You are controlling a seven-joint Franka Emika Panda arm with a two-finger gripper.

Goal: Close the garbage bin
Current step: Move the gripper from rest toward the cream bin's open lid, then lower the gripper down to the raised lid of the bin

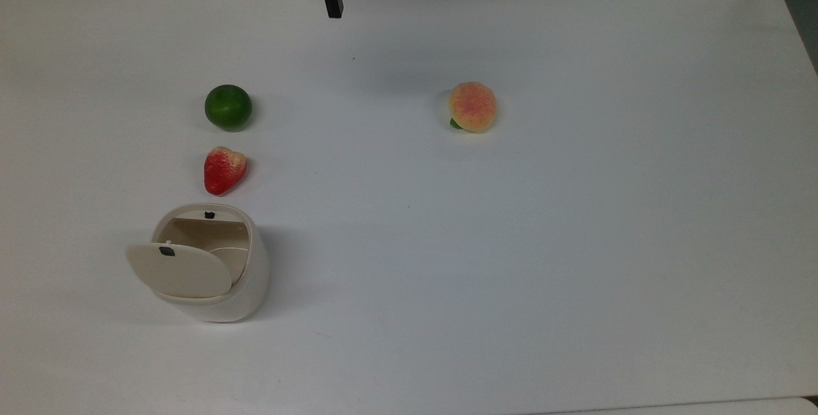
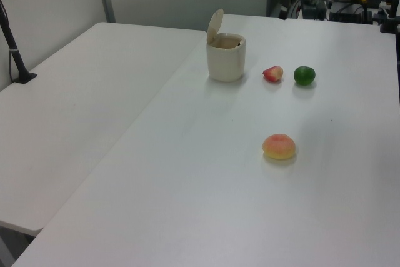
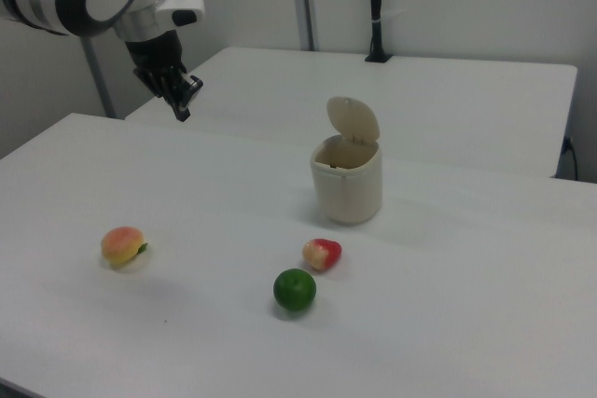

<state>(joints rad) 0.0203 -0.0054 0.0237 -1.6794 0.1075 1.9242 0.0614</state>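
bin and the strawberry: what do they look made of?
Garbage bin: looks like moulded plastic, matte cream body with smooth rounded corners; thin flat beige lid, standing open. Strawberry: probably a plastic or foam replica, going by its even, dull red skin fading to a pale top. Neither material is certain.

My gripper: fingers pressed together, held in the air above the table's near part, well apart from everything on it.
Bin: upright near the table's middle, lid standing raised.
Strawberry: just in front of the bin.
Lime: just in front of the strawberry.
Peach: far off to the left, alone.
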